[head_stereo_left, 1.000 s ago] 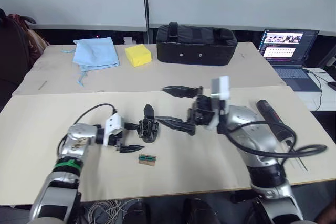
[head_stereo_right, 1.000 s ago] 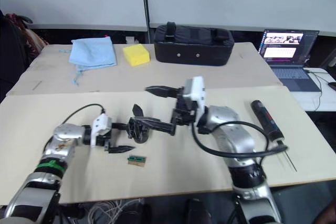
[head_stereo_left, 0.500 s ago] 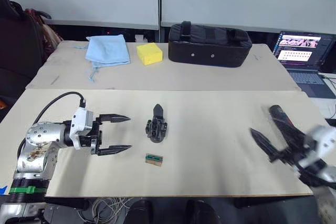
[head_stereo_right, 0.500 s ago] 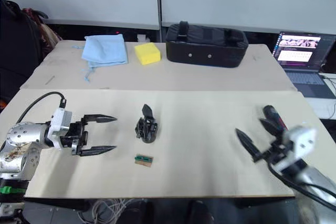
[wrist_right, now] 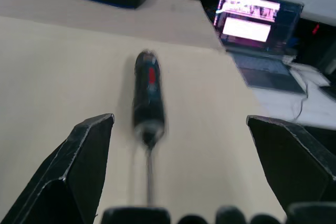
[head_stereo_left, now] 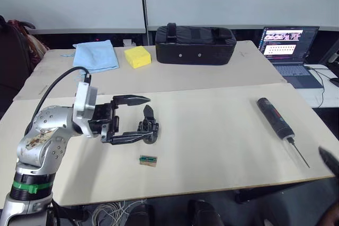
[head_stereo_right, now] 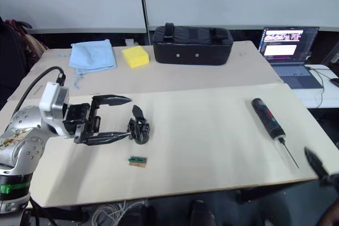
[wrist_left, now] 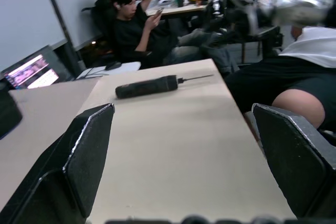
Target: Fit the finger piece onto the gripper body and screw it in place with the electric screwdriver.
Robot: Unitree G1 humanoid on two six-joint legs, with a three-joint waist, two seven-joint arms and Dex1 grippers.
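Finger piece (head_stereo_left: 148, 113) is seen upright on gripper body (head_stereo_left: 150, 131) left of frame centre, left gripper (head_stereo_left: 136, 118) jaws apart and empty; electric screwdriver (head_stereo_left: 274, 117) lies untouched at right, right gripper (wrist_right: 186, 177) jaws apart, so screwing is judged outstanding.

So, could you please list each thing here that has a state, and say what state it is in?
left gripper: open, beside the gripper body.
right gripper: open, holding nothing.
gripper body: on the table, finger piece standing on top of it.
electric screwdriver: lying flat, not held.
laptop: open, screen on.
black case: closed.
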